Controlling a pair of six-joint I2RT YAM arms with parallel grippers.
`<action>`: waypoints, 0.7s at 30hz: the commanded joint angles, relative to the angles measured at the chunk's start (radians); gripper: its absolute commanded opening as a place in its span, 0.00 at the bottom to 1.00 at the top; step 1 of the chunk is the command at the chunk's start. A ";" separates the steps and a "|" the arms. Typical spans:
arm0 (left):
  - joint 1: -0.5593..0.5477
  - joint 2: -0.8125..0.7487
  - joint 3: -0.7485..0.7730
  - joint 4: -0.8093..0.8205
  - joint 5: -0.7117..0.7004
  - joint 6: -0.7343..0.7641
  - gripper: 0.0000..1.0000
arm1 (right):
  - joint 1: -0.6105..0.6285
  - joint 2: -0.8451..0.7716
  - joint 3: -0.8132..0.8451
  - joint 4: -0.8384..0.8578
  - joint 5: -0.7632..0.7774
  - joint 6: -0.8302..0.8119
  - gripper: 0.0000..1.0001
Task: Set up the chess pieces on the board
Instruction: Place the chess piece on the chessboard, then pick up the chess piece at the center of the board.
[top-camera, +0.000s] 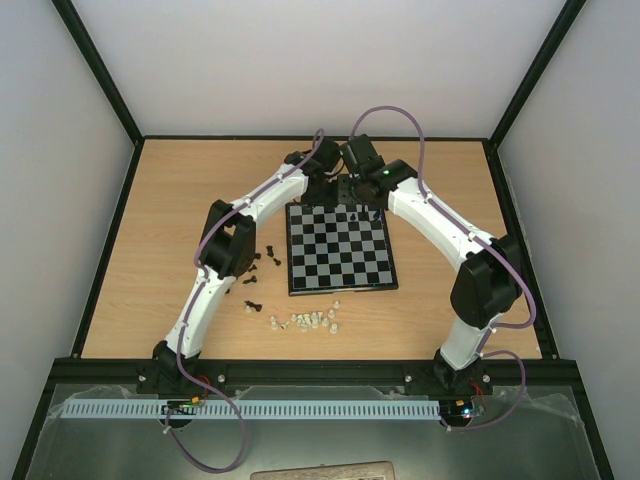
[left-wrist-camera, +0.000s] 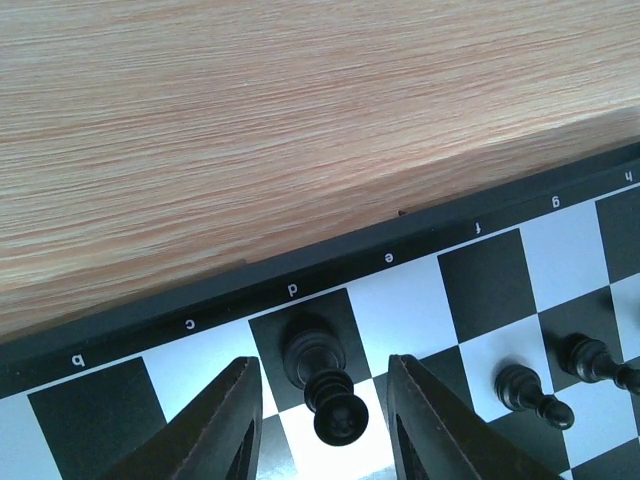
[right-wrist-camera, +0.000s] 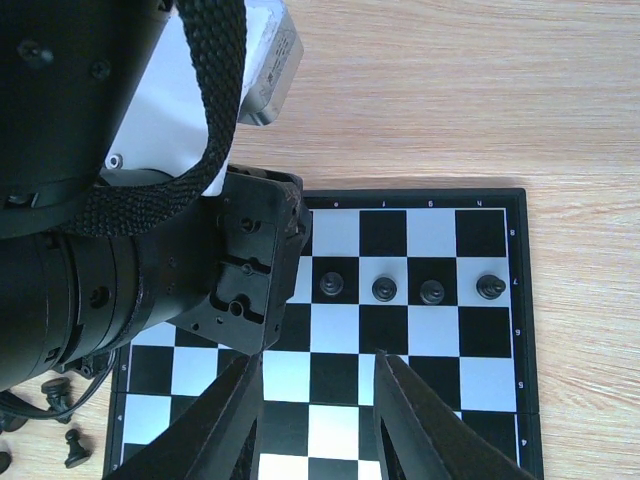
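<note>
Tiny black plastic chessmen (top-camera: 262, 265) lie loose on the pale wooden bench (top-camera: 180, 200), just left of the small black-and-grey checkered chessboard (top-camera: 340, 290). The left hand (left-wrist-camera: 322, 375) straddles an upright black piece (left-wrist-camera: 318, 350) beside the board's far rim, fingers released and not touching it. The right hand (right-wrist-camera: 317, 360) hovers over the board, unclenched and empty, near four black pawns (right-wrist-camera: 385, 290) in a row.

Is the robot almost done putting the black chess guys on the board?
Not nearly. Four small pieces stand in a row on the board. The left gripper is open around a tall black piece on the d square. Loose black pieces wait on the table.
</note>
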 joint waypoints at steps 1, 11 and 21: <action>0.005 -0.044 0.019 0.000 -0.001 -0.002 0.39 | -0.003 -0.025 -0.008 -0.003 0.000 0.005 0.31; 0.015 -0.356 -0.231 0.114 -0.093 -0.006 0.71 | 0.001 -0.151 -0.092 0.073 -0.049 0.002 0.37; 0.154 -0.806 -0.800 0.292 -0.137 -0.109 0.99 | 0.060 -0.091 -0.072 0.085 -0.240 -0.028 0.38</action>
